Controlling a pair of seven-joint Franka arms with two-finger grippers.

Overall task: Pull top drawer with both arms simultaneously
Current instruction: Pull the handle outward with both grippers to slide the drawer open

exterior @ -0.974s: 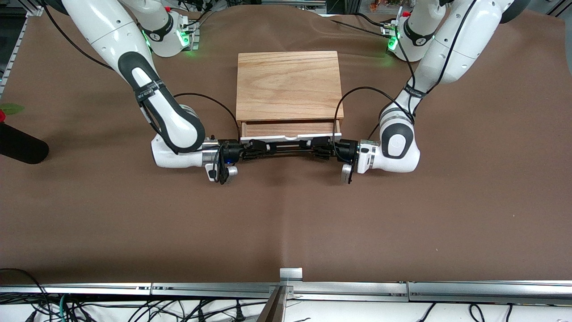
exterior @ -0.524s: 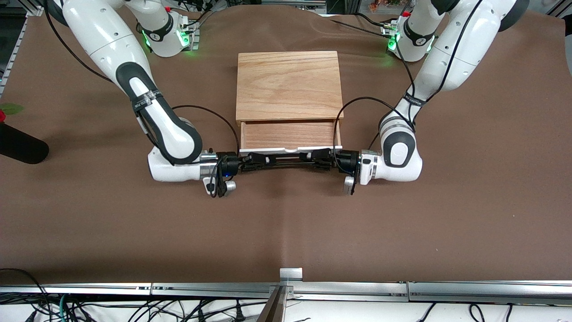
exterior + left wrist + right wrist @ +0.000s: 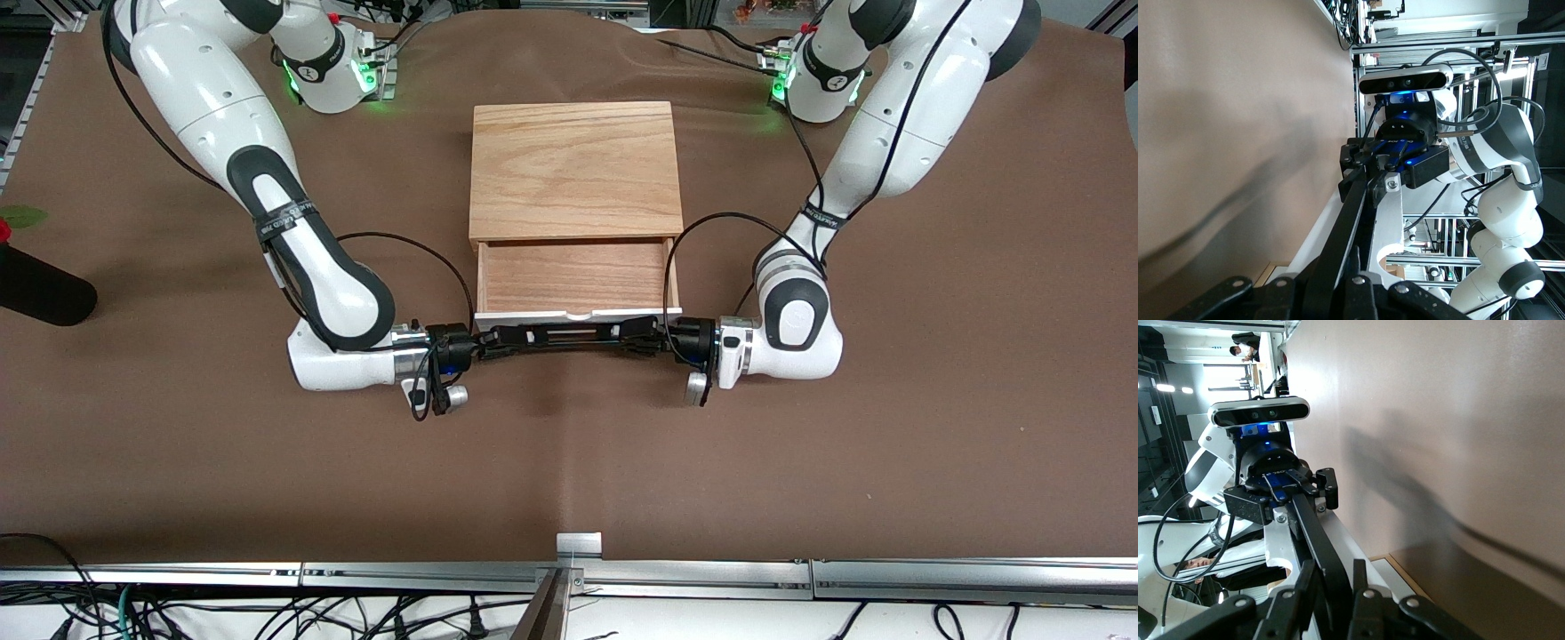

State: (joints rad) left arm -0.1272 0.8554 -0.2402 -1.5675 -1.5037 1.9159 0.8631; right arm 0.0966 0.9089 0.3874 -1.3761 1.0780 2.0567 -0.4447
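The light wooden box [image 3: 573,169] stands mid-table. Its top drawer [image 3: 573,276] is pulled well out, showing a bare wood interior and its white front panel [image 3: 578,313]. The black wire handle [image 3: 573,335] runs along that panel. My left gripper [image 3: 636,333] is shut on the handle's end toward the left arm. My right gripper [image 3: 507,338] is shut on the other end. The left wrist view shows the handle [image 3: 1351,220] between my left gripper's [image 3: 1338,293] fingers. The right wrist view shows the handle [image 3: 1318,547] in my right gripper [image 3: 1331,600]. The lower drawer is hidden.
A black cylinder [image 3: 40,289] and a red and green item [image 3: 11,222] lie at the right arm's end of the table. A metal rail with a bracket [image 3: 578,544] runs along the table edge nearest the front camera. Brown cloth covers the table [image 3: 569,444].
Both grippers have moved toward the front camera, still holding the handle. The top drawer has slid farther out of the box, showing more of its interior.
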